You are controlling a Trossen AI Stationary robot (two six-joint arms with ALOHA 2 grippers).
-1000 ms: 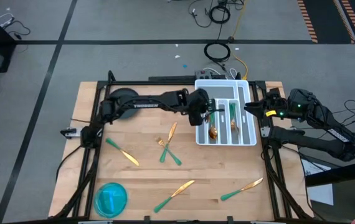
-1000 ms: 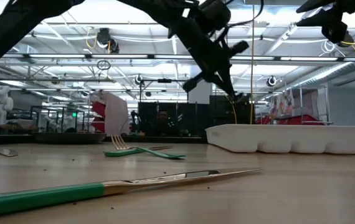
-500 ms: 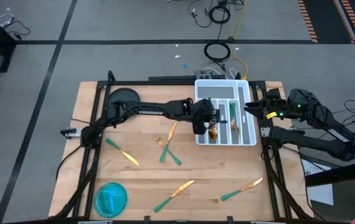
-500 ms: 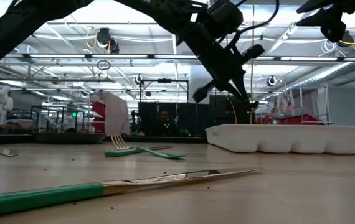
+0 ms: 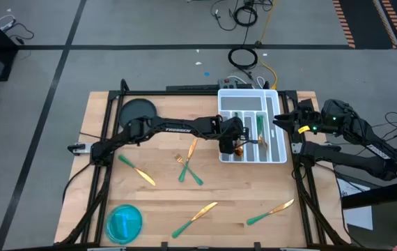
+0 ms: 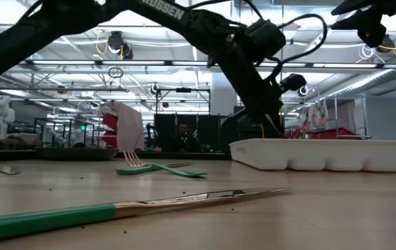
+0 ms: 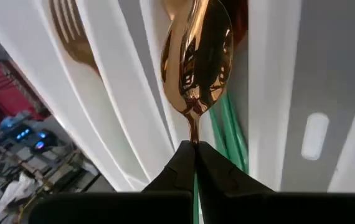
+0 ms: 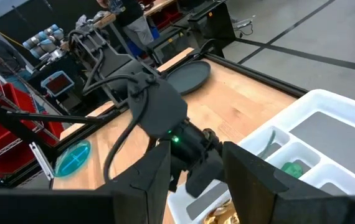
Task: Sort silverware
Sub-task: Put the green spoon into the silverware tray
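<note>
Left gripper (image 5: 235, 141): fingers clamped together on the slim green handle of a gold-bowled spoon (image 7: 197, 59), gripped just behind the neck; bowl points forward and down into a lane of the white compartmented tray (image 5: 279, 157). Gripper stands over the tray's near-left end, arm reaching across the wooden table (image 5: 157, 202).

Tray contents: fork tines (image 7: 71, 34) in the neighbouring lane; green handles (image 7: 230, 134) lying under the held spoon; further gold heads visible from overhead, type hard to tell.

Loose silverware on the table: a fork (image 5: 190, 169) with another piece crossing it near the tray; one piece (image 5: 136, 169) toward the left; two pieces (image 5: 194, 219) and (image 5: 270, 212) along the near edge. Blue round bowl (image 5: 124, 222) at the near-left corner.

Right gripper (image 8: 196, 165): waiting beside the tray's right edge, raised, fingers standing apart, nothing between them.

Step in hand, by judgement: depositing the spoon in its lane. Next move calls for lowering until the spoon rests among its fellows, then parting the fingers and lifting clear of the dividers.

Hard to make out: whether the spoon already touches the tray floor; the tray's interior from table level, hidden by its wall.
</note>
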